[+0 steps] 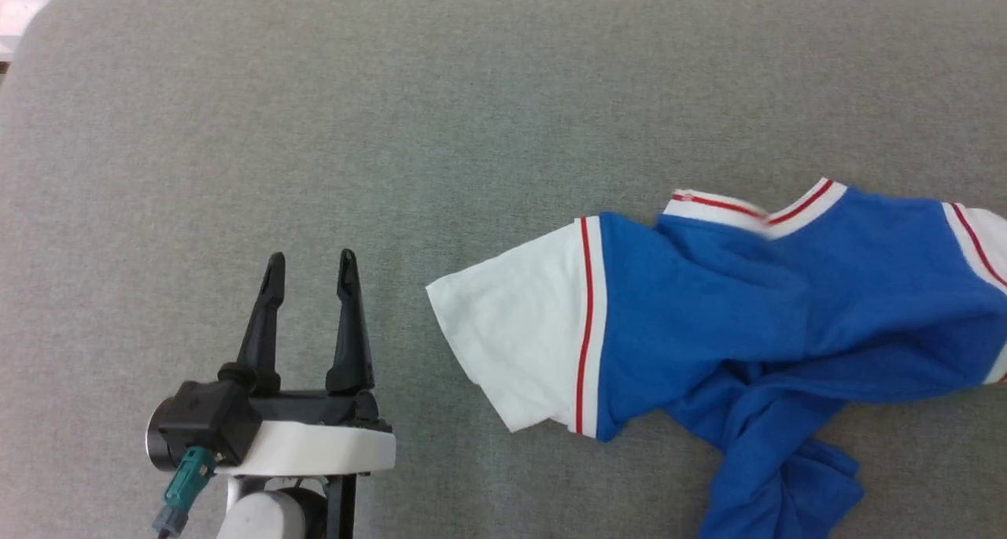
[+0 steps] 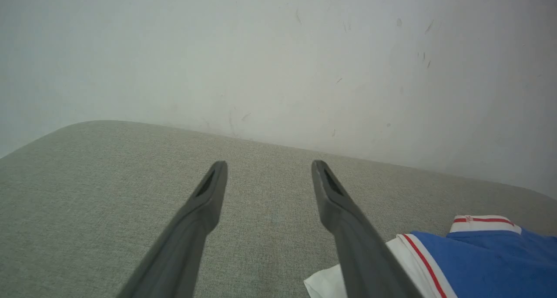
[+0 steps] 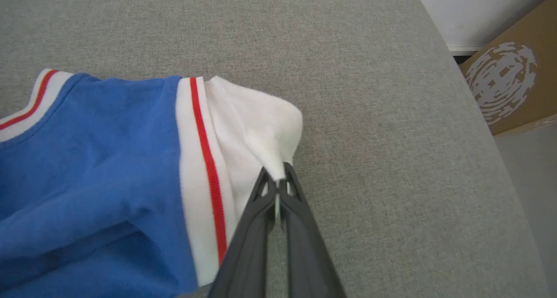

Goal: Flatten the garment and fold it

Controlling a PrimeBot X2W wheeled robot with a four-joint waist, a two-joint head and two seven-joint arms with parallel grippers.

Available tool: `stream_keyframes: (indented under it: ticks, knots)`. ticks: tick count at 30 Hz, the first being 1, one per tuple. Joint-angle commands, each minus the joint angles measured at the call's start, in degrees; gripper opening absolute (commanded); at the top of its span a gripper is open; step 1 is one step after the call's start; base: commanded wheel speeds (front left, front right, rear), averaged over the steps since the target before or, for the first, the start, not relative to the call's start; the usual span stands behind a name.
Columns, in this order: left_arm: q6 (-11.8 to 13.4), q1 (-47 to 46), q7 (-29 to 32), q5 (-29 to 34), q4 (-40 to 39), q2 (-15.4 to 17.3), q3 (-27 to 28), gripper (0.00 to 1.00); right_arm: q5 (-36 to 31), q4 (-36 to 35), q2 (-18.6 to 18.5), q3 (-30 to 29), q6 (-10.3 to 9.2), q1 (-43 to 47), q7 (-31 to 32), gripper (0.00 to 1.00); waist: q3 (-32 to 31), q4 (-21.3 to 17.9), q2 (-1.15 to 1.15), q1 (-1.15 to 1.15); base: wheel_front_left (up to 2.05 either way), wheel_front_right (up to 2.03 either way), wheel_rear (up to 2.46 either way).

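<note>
Grey woven fabric covers the padded surface [image 1: 472,90], whose far left corner is rounded. On its right half lies the garment [image 1: 747,303], a bright blue T-shirt, not yet flat: the body is creased, and a bunch of blue cloth trails toward the near edge. The collar band [image 1: 755,208], white with thin red stripes, points toward the far edge. One white sleeve [image 1: 511,342], edged by a red stripe, spreads flat toward the middle of the surface.

The other sleeve [image 3: 256,124] lies on the side of the right edge. The right gripper [image 3: 278,182] is clamped on its white hem, fingers pressed together with the cloth drawn into a small peak between the tips.

The left gripper [image 1: 311,267] is over bare fabric near the near edge, left of the flat sleeve and clear of it. Its two dark fingers stand wide apart with nothing between them, pointing toward the far edge.

Past the far edge rises a pale, lightly scuffed wall [image 2: 278,50]. Beyond the right edge stands a brown cardboard box [image 3: 509,80] with a white printed mark.
</note>
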Motion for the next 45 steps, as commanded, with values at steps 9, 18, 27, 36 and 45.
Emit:
stream_keyframes:
  ticks: [9,18,27,36,45]
  knots:
    - [-1.2,-0.81,-0.27,1.0,1.57,-0.06,0.35,1.0,-0.24,1.81,2.69,5.53,-0.05,-2.84,-10.86,1.0,-2.42,-2.8,0.0,0.0,0.0,0.0,0.0]
    - [-2.09,0.85,-0.27,1.8,1.82,-0.06,1.01,1.0,-0.04,-4.54,3.67,15.02,-0.05,-0.84,-26.3,1.0,-5.64,-3.51,0.0,0.0,0.0,0.0,0.0]
    - [-2.21,3.17,-0.27,2.14,1.59,-0.06,1.12,1.0,2.08,-4.99,5.13,17.45,-0.05,10.73,-38.54,1.0,-6.08,-3.97,0.0,0.0,0.0,0.0,0.0]
    - [-3.53,0.77,-0.27,4.73,3.22,0.72,0.32,1.0,2.78,-2.94,5.15,18.65,-0.05,10.24,-40.79,1.0,-5.16,-5.2,0.0,0.0,0.0,0.0,0.0]
    - [-7.31,-8.49,17.49,5.91,12.28,5.03,-3.17,1.0,3.14,-2.3,5.15,19.02,-0.05,8.79,-40.05,1.0,-3.84,-5.47,0.0,0.0,0.0,0.0,0.0]
